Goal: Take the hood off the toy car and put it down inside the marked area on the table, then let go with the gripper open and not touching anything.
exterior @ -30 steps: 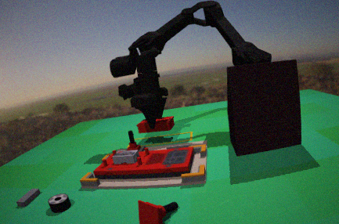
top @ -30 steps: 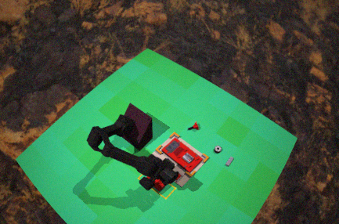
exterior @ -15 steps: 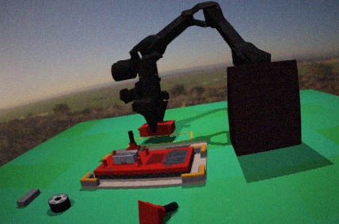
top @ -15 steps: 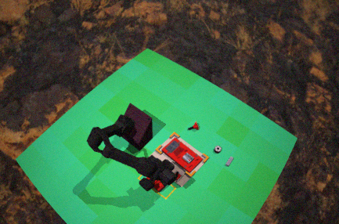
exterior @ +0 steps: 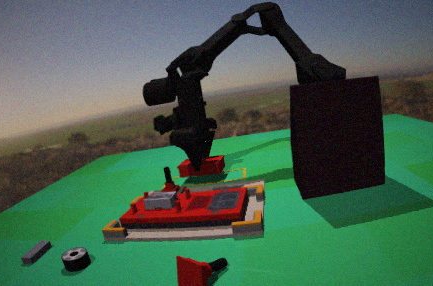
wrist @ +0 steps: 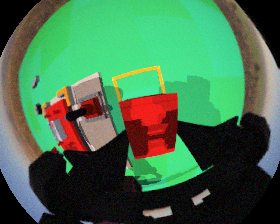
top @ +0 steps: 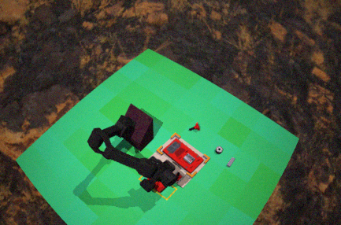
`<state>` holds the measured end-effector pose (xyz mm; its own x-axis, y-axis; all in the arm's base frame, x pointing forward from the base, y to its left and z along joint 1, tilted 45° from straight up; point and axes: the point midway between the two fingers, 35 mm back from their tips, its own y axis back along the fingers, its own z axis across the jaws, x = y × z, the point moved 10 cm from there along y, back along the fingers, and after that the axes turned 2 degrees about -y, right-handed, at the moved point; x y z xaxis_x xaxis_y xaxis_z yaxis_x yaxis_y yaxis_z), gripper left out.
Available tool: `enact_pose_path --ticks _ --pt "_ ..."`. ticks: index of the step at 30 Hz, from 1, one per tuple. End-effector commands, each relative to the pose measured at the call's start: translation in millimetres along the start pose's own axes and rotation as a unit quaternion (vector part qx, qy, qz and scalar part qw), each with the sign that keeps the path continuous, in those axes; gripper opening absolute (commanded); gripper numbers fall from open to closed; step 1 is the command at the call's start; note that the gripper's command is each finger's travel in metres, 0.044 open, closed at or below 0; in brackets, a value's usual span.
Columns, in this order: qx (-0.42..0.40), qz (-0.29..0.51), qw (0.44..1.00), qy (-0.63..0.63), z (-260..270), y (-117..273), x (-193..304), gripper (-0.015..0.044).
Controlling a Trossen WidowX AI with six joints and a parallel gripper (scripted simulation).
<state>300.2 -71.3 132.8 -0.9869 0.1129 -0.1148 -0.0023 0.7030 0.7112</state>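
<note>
The hood (top: 160, 186) (exterior: 214, 164) (wrist: 150, 125) is a red block, held off the car. My gripper (exterior: 199, 163) (wrist: 151, 127) is shut on it, with a dark fingertip on either side. The hood hangs low, a little above the table, with its shadow just under it in the exterior view. The marked area (top: 172, 194) (exterior: 245, 173) (wrist: 136, 72) is a yellow outline; the hood and arm cover part of it. The toy car (top: 179, 155) (exterior: 188, 215) is a red body with a grey engine block, beside the marked area.
The car sits in a pale tray (exterior: 173, 234) with orange corners. A red piece with a black peg (exterior: 168, 176) (wrist: 91, 107) stands at the tray's hood side. Another red piece (top: 196, 127) (exterior: 189, 272), a wheel (top: 219, 149) (exterior: 76, 260) and a grey bar (top: 231, 161) (exterior: 36, 252) lie beyond. The arm stands on a dark block (exterior: 338, 140).
</note>
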Motion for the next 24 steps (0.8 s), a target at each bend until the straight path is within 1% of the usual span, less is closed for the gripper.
enact_pose_path --ticks 1,24 --pt "0.002 0.002 1.000 0.002 1 -3 1 0.0000" --pt "0.002 0.002 1.000 0.002 0 -15 1 0.0000"
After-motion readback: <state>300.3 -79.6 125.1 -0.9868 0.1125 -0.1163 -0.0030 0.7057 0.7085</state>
